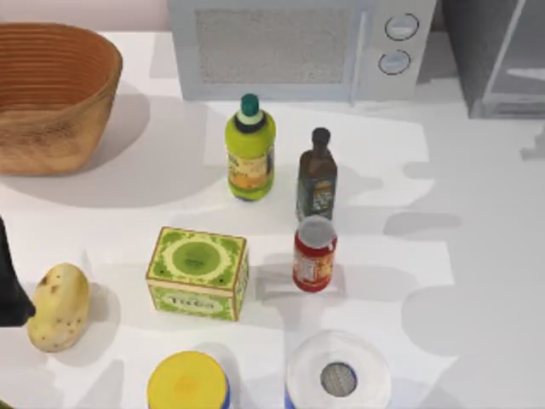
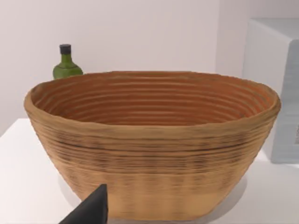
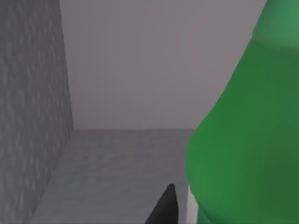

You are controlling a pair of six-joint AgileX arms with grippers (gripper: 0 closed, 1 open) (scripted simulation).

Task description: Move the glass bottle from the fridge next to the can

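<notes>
Translucent bright green glass bottle stands inside the grey speckled-wall fridge, close against the right gripper; finger spread cannot be determined. Small red can stands mid-table before the dark brown bottle. Left arm is parked at the table's left edge

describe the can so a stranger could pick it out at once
Start at the white microwave at the table's back edge and come forward past the dark brown bottle. The can stands just in front of it: short, red, silvery-topped, unlike the taller bottles.
</notes>
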